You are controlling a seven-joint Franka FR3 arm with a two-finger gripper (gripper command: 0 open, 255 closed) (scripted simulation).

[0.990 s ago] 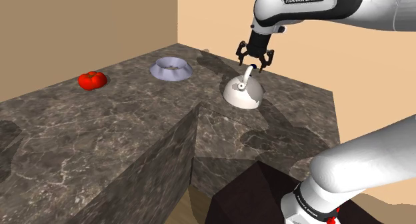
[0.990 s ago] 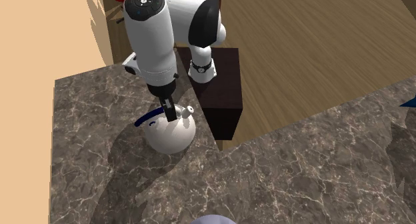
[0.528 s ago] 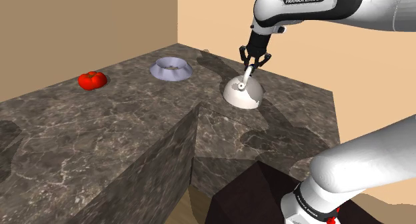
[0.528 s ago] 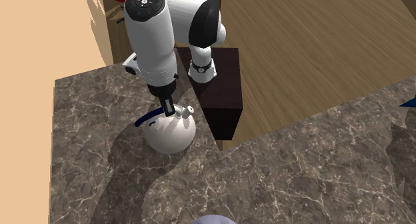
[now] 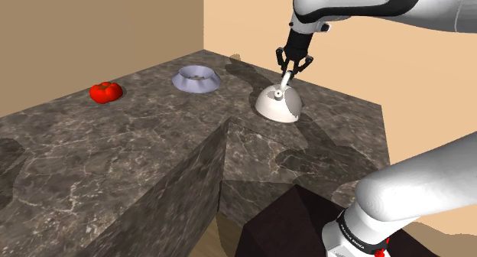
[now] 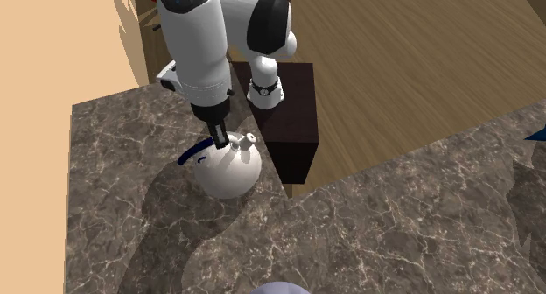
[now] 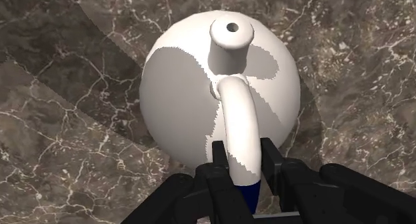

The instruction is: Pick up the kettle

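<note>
I see the kettle (image 5: pixel 278 104): plain white, with a round domed body, a short open-mouthed spout and an arched handle that turns dark blue at its end. My hand (image 7: pixel 243 168) clasps that handle. The kettle leans a little over the marbled table (image 5: pixel 137 141), at 1 o'clock in the shoulder view. I cannot tell if its base touches.

Shoulder view beside the stand (image 5: pixel 283 217), second exterior view high facing the arm (image 6: pixel 197 38), wrist close above shared kettle (image 7: pixel 183 96)
</note>
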